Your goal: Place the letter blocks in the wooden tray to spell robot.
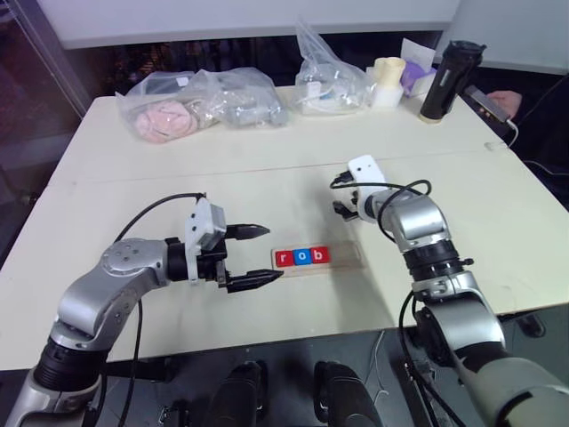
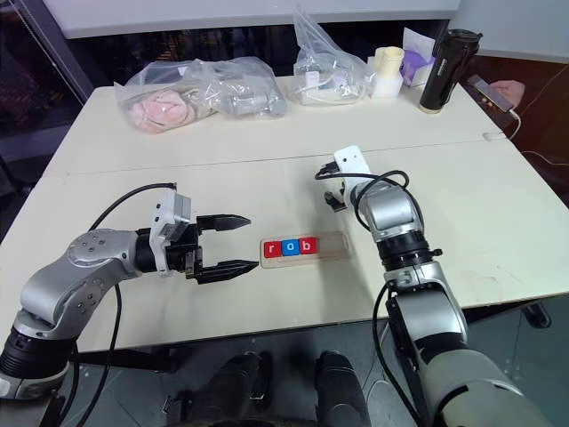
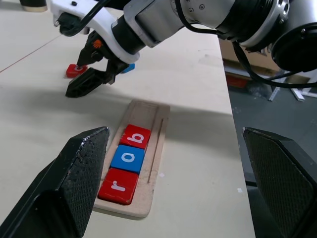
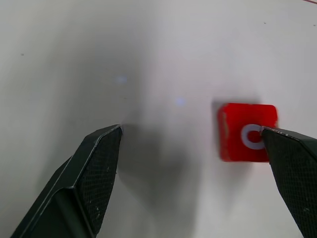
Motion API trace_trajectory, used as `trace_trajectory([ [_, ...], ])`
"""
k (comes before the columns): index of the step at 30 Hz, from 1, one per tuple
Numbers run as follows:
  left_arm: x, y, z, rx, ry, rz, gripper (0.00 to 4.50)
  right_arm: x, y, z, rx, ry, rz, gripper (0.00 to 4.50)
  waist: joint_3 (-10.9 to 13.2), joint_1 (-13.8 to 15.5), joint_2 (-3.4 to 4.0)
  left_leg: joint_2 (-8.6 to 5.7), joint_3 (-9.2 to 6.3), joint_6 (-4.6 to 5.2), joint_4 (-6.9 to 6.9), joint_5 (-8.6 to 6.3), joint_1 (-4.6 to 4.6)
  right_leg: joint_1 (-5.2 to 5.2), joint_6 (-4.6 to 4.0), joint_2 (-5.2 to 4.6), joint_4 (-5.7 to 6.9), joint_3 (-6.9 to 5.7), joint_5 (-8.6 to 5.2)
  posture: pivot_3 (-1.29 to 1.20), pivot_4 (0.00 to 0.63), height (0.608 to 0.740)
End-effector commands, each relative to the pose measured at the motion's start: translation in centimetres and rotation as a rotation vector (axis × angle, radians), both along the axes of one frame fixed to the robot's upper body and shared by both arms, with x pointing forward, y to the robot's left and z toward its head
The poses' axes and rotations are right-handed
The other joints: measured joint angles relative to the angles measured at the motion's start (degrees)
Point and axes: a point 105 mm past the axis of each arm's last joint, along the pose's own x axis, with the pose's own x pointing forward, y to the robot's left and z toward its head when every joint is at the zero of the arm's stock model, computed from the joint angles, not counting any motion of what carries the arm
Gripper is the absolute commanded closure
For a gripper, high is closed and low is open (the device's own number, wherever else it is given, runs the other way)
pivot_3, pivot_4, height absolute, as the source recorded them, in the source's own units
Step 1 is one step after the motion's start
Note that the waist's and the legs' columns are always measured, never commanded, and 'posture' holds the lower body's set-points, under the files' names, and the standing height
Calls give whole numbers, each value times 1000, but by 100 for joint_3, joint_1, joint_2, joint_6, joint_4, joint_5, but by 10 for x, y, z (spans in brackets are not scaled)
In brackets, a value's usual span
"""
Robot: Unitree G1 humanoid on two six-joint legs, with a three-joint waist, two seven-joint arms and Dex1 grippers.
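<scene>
The wooden tray (image 1: 345,256) lies at the table's middle front, holding the red r (image 1: 284,259), blue o (image 1: 302,257) and red b (image 1: 320,255) letter blocks at its left end. My left gripper (image 1: 274,253) hovers open and empty just left of the tray. Beyond the tray's right end, my right gripper (image 1: 343,208) points down at the table, open. A loose red block marked o (image 4: 245,131) lies on the table by one of its fingertips (image 4: 292,163). In the left wrist view a blue block (image 3: 128,68) peeks out behind those fingers.
Clear plastic bags (image 1: 200,104) with soft items, a cream cup (image 1: 388,80) and a black bottle (image 1: 452,80) line the table's far edge. A person's hand with a phone (image 1: 492,101) rests at the far right corner.
</scene>
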Motion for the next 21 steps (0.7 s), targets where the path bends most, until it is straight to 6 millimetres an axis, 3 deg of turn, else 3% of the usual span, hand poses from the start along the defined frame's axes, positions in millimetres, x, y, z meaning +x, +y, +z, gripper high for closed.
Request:
trace_trajectory([
  [1,-3,-3,5,-6,-31,-18,0,4,-12,13,-6,-41,-2,21,0,-1,0,0,0,0,0,0,0,0,0,0,0,0,0,0,150,738],
  [9,-2,-6,6,-11,-32,-22,0,8,-24,2,62,-8,23,21,-1,-3,-2,0,0,0,0,0,0,2,0,-1,-3,0,0,0,150,738],
  [18,-2,-5,7,-9,-37,-16,0,13,-17,-2,152,-11,84,21,-1,-24,-3,1,0,0,6,0,4,8,0,-1,-3,0,0,0,150,738],
  [21,-2,-5,8,-12,-38,-11,0,15,-17,-5,145,-15,97,869,-1,-26,-3,2,0,0,5,0,5,8,0,0,-3,0,0,0,150,738],
])
